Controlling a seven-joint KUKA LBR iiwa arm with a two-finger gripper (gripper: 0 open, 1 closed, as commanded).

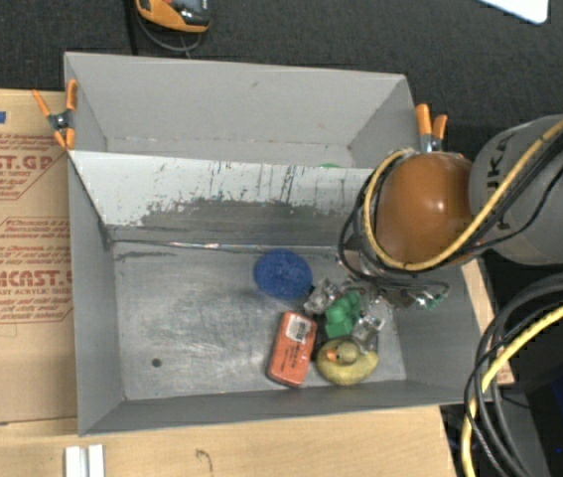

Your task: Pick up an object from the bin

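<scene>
My gripper [346,314] reaches down into the bin's front right part, beneath the orange wrist cover. Its metal fingers stand on either side of a small green thing [341,316], which sits between them. Just in front of it lies a yellow rounded toy with a red spot [347,363]. An orange flat pack with a white label [292,349] lies to the left of the toy. A blue fuzzy ball [282,273] rests behind and left of the gripper, on the bin floor.
The arm with its looped cables comes in over the bin's right rim. The bin's right wall stands close to the gripper.
</scene>
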